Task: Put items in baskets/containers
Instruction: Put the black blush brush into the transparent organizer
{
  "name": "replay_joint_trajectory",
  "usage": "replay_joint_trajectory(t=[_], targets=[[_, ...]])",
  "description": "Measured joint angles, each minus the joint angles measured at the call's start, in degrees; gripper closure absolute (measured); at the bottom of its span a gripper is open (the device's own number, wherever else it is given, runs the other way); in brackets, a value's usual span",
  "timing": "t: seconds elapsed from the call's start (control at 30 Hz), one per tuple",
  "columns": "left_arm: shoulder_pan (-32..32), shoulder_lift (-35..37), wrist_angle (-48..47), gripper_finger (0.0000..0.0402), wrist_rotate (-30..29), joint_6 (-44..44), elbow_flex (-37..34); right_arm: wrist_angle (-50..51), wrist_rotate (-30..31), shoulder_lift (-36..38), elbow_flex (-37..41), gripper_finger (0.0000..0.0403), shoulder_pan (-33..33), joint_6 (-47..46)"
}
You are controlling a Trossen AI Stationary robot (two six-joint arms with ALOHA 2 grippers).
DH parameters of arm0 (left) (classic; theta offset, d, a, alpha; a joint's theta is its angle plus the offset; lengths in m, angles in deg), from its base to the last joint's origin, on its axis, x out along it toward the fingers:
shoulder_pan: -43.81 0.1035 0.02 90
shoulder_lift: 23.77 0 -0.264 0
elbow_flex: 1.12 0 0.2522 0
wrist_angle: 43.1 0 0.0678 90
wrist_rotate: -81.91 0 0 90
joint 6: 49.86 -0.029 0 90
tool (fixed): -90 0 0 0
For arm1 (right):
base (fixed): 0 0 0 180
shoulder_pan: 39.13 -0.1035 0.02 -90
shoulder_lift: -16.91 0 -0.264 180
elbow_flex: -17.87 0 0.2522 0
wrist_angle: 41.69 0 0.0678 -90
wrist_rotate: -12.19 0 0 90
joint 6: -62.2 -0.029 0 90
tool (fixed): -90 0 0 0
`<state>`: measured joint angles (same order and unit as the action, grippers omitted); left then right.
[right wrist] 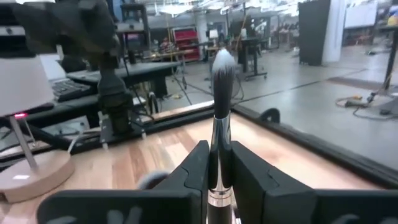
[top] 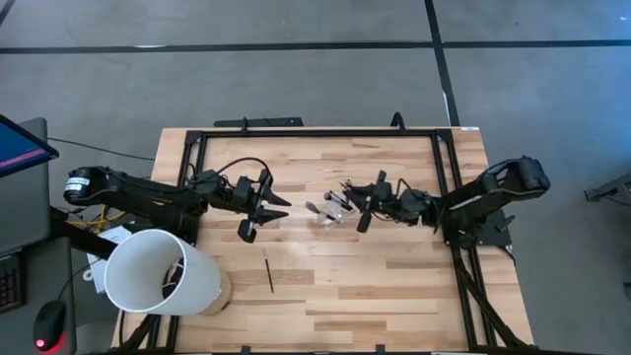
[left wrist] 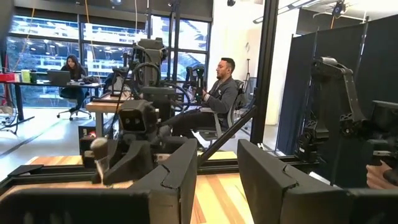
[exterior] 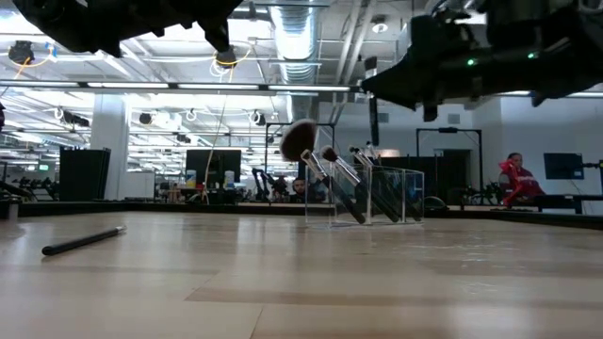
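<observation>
A small clear container (top: 333, 209) (exterior: 386, 193) stands mid-table. Several dark-handled brushes (exterior: 330, 174) lean in it, their fluffy heads above the rim. One thin dark stick (top: 267, 269) (exterior: 83, 241) lies flat on the wood nearer the front edge. My right gripper (top: 357, 203) (right wrist: 217, 158) hovers just right of the container, shut on a brush (right wrist: 221, 106) with a pale fluffy tip. My left gripper (top: 268, 202) (left wrist: 217, 171) hangs left of the container, open, with nothing between its fingers. My right gripper pinches the brush between its two fingers at the silver ferrule (right wrist: 217, 177). The fingers come in about level from the table's right side. The bristle end (right wrist: 222, 68) sticks out past the fingertips. The brush is clear of the table.
A large white cylinder (top: 158, 271) lies at the table's front left corner. A black frame (top: 315, 131) runs along the far edge and both sides. Bare wood lies between the stick and the container. People sit at desks in the room beyond (left wrist: 217, 93).
</observation>
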<state>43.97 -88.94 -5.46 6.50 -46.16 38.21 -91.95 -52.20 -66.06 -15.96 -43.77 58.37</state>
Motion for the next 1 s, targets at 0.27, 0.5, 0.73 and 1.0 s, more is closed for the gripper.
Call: replay_joint_trajectory(t=[0.27,0.5,0.73,1.0], targets=[[0.0,0.0,0.0,0.0289,0.0,-0.7,0.0,0.2,-1.7,-6.8,-1.2,0.0368,0.8,-2.2],[0.0,0.0,0.0,0.0289,0.0,-0.8,0.0,0.1,-1.4,-7.8,-1.2,0.0368,1.0,-2.3],[0.0,0.0,0.0,0.0289,0.0,-0.6,0.0,3.5,-1.0,-8.3,-1.2,0.0360,1.5,-4.0],[0.0,0.0,0.0,0.0289,0.0,-0.5,0.0,5.3,-0.8,-8.3,-1.2,0.0369,1.9,-4.3]])
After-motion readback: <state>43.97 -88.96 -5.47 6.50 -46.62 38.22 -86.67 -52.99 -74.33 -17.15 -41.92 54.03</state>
